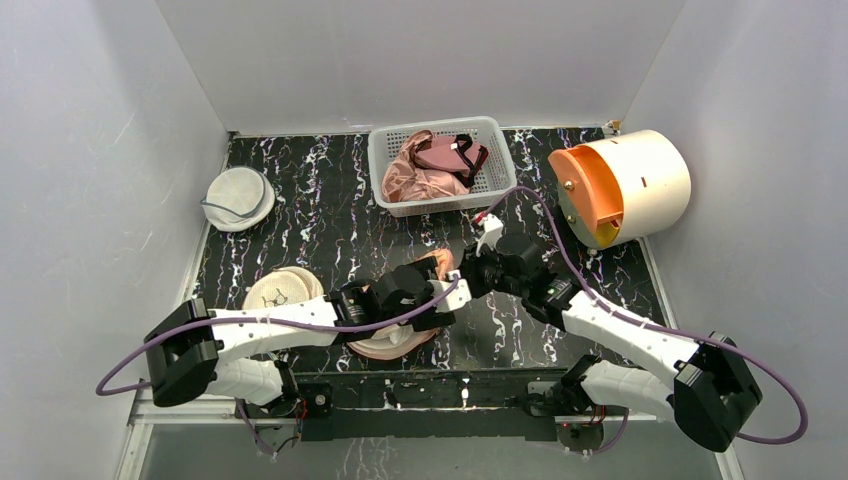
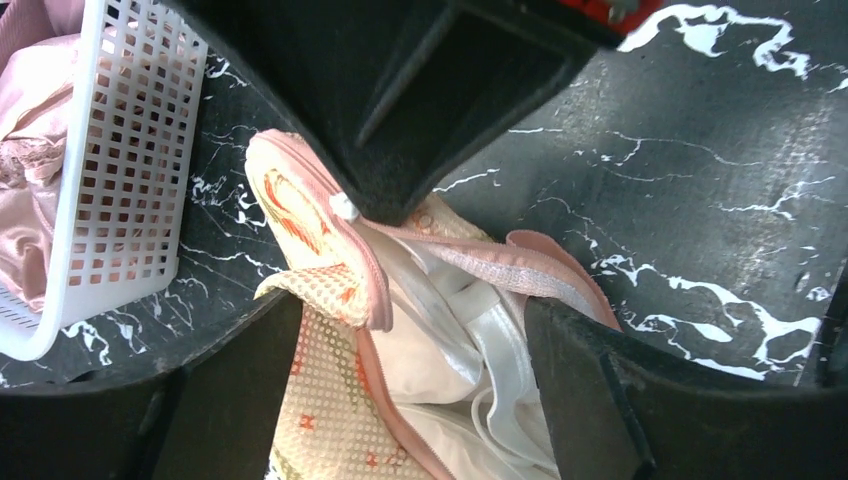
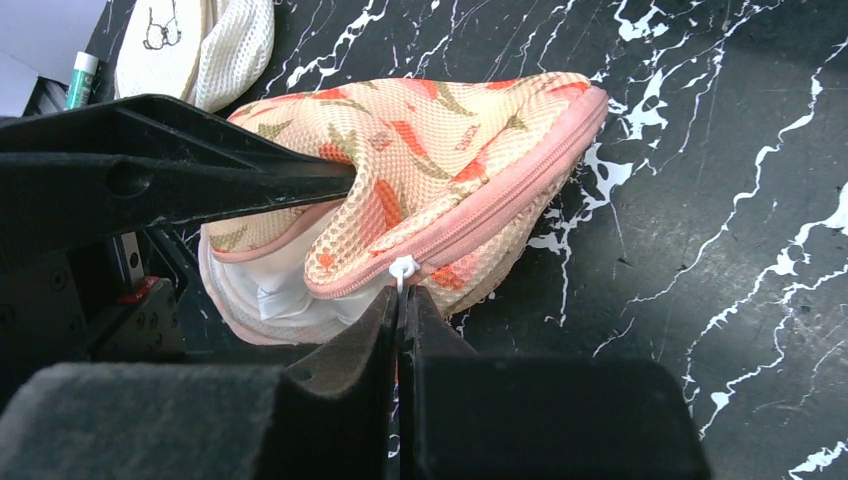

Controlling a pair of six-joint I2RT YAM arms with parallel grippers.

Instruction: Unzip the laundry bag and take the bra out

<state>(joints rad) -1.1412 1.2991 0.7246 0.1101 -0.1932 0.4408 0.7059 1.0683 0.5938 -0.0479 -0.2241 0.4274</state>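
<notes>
The peach-orange laundry bag (image 1: 385,342) lies on the black marble table near the front centre, under both grippers. In the right wrist view the bag (image 3: 450,150) is partly unzipped. My right gripper (image 3: 402,297) is shut on its white zip pull (image 3: 402,268), which also shows in the left wrist view (image 2: 343,207). The white shiny bra (image 2: 440,350) shows inside the open bag (image 2: 320,400). My left gripper (image 2: 410,320) is open, its fingers either side of the bag's opening and the bra. One left finger (image 3: 180,170) lies against the bag's upper flap. The bra's edge (image 3: 280,297) shows at the opening.
A white basket (image 1: 500,150) at the back holds a pink satin garment (image 1: 410,175) and a maroon bra (image 1: 455,155). An orange-and-cream drum (image 1: 620,185) lies at the back right. A round white pouch (image 1: 238,197) is at the left. A cream mesh pouch (image 1: 280,290) is beside the left arm.
</notes>
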